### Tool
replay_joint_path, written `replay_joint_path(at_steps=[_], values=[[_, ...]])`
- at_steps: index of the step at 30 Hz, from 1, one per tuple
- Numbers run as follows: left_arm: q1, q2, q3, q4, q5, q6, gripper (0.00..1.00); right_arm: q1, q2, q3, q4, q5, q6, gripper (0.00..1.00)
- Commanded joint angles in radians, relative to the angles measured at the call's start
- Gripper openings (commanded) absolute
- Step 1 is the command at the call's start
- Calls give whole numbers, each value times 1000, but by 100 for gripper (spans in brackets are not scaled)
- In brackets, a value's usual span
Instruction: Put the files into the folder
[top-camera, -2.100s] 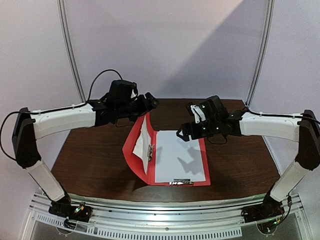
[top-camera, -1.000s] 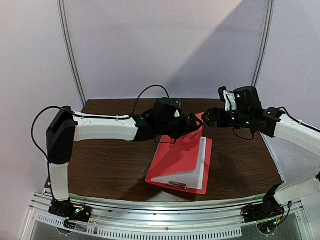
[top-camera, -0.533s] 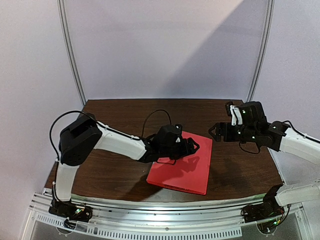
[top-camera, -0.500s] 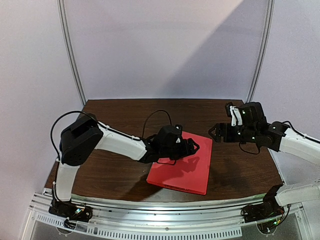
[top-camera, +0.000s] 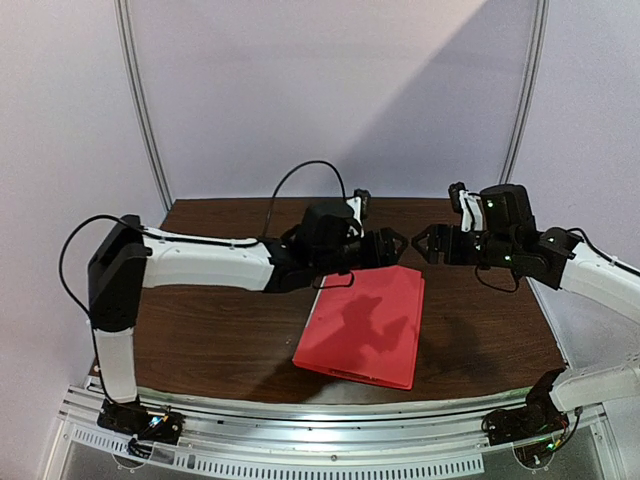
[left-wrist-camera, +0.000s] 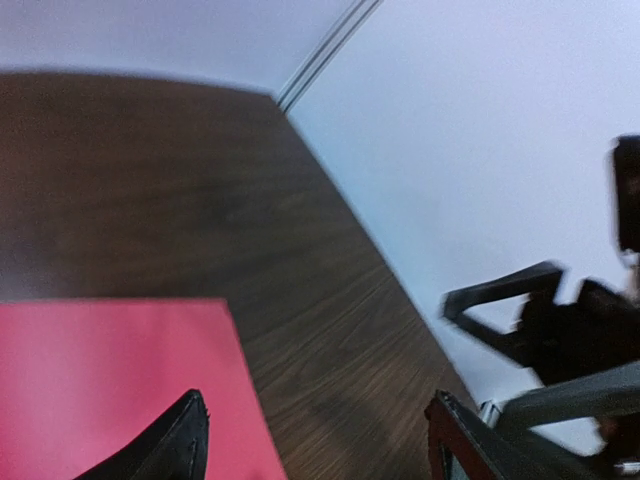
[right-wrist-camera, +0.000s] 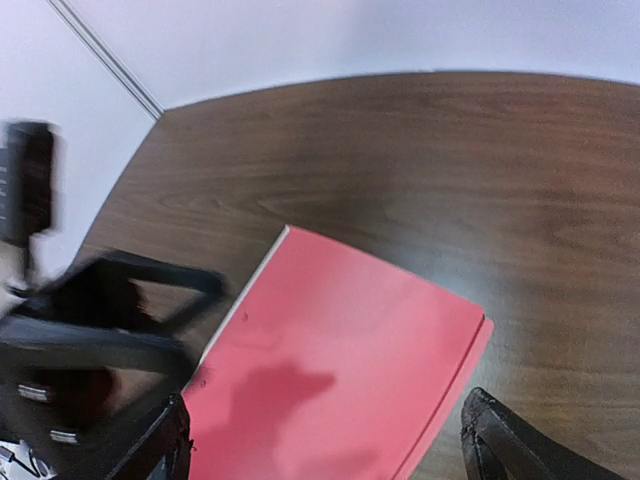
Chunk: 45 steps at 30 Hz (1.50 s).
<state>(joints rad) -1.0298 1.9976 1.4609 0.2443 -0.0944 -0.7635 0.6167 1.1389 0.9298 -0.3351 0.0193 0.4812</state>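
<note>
Table: a dark brown wood-grain tabletop (top-camera: 200, 320) (left-wrist-camera: 150, 190) (right-wrist-camera: 400, 160), with pale lilac walls (top-camera: 330, 90) behind and at both sides.

Folder: a thin, flat red rectangular folder (top-camera: 365, 325) (left-wrist-camera: 110, 380) (right-wrist-camera: 340, 370) lies shut on the table. It sits right of the middle, nearer the front edge than the back, and is turned a little so its edges slant. Only the plain red cover shows, with an arm's shadow across it.

Inside of the folder: hidden by the shut cover.

Left gripper: the black two-finger left gripper (top-camera: 393, 246) (left-wrist-camera: 315, 400) ends a white arm that stretches in from the left. It hangs in the air over the folder's far edge, clear of the cover. Its fingers are spread wide with nothing between them. From its own camera, one finger (left-wrist-camera: 185, 440) stands over the red corner and the other over bare wood.

Right gripper: the black two-finger right gripper (top-camera: 418, 243) (right-wrist-camera: 325, 410) comes in from the right at about the same height, above the folder's far right corner. Its fingers (right-wrist-camera: 500, 440) are also spread apart and hold nothing. Its camera looks down on the red cover.

The two together: their tips point at each other, near but apart. Each shows as a blur in the other's wrist view.

Front edge: a silver metal rail (top-camera: 330, 450) carries both arm bases.
</note>
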Motion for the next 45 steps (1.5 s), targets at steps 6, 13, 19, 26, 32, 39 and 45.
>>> replay_joint_path(at_steps=[6,13,19,26,32,39,45], values=[[31,-258,1,-171,-169,264,81,-3,-34,41,100,32,-35,99],[75,-498,-204,-194,-301,420,99,-4,-85,9,126,98,-50,99],[153,-706,-398,-230,-440,460,100,-3,-126,-73,133,153,-40,99],[261,-941,-641,-283,-575,474,99,-4,-185,-257,186,199,-13,99],[315,-1080,-818,-314,-654,444,100,-3,-261,-462,245,199,27,99],[334,-1188,-951,-306,-663,402,100,-4,-359,-588,310,182,50,99],[336,-1196,-959,-330,-645,400,96,-4,-348,-584,310,185,51,99]])
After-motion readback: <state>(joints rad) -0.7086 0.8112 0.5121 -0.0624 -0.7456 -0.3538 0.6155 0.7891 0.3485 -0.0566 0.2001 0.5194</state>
